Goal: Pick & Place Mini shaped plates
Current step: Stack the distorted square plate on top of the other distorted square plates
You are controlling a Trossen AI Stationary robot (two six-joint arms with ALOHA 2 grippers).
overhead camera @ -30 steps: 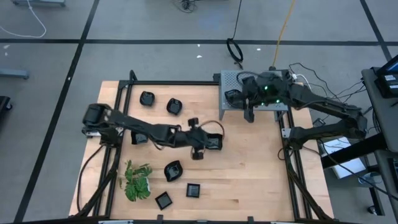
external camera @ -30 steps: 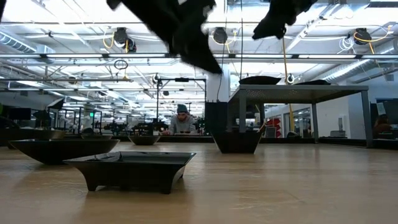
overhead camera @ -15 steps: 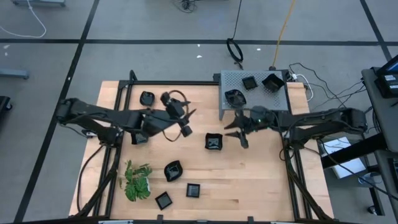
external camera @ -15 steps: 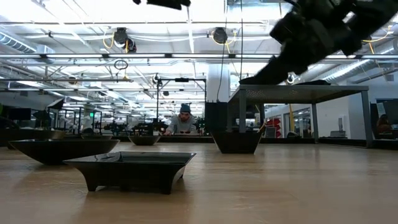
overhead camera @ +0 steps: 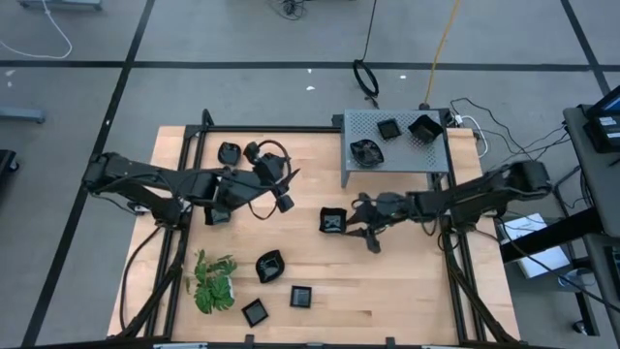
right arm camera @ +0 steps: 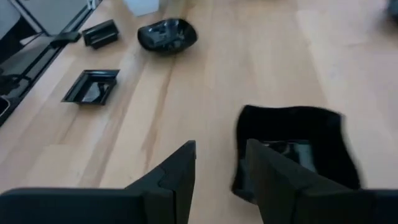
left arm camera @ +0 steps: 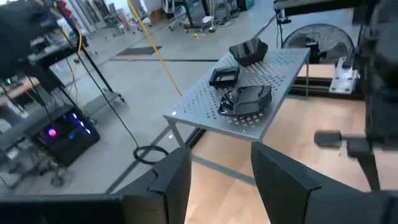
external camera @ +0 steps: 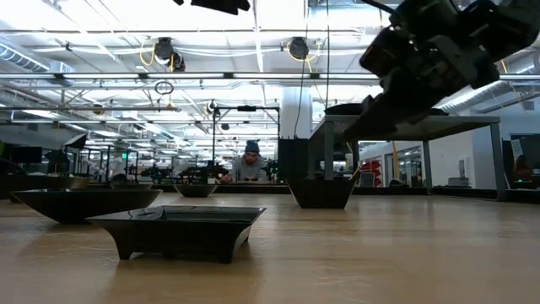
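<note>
Right gripper [overhead camera: 366, 223] is hovering with fingers spread and empty, just beside a square plate [overhead camera: 333, 221] at mid-table. Left gripper [overhead camera: 282, 191] is hanging spread and empty above the board, near a plate [overhead camera: 230, 153] at the far edge. Three plates [overhead camera: 388, 129] are sitting on the perforated shelf [overhead camera: 354, 171]. Others [overhead camera: 268, 266] are lying on the near side by the plant [overhead camera: 213, 281].

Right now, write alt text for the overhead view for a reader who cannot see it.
From above, the right arm's open, empty pincer hovers beside a small square black plate mid-way across a light wooden table. The left pincer, also open, hangs over the far left. Three black dishes sit on a grey perforated metal stand; a green leafy plant stands near-left.
</note>
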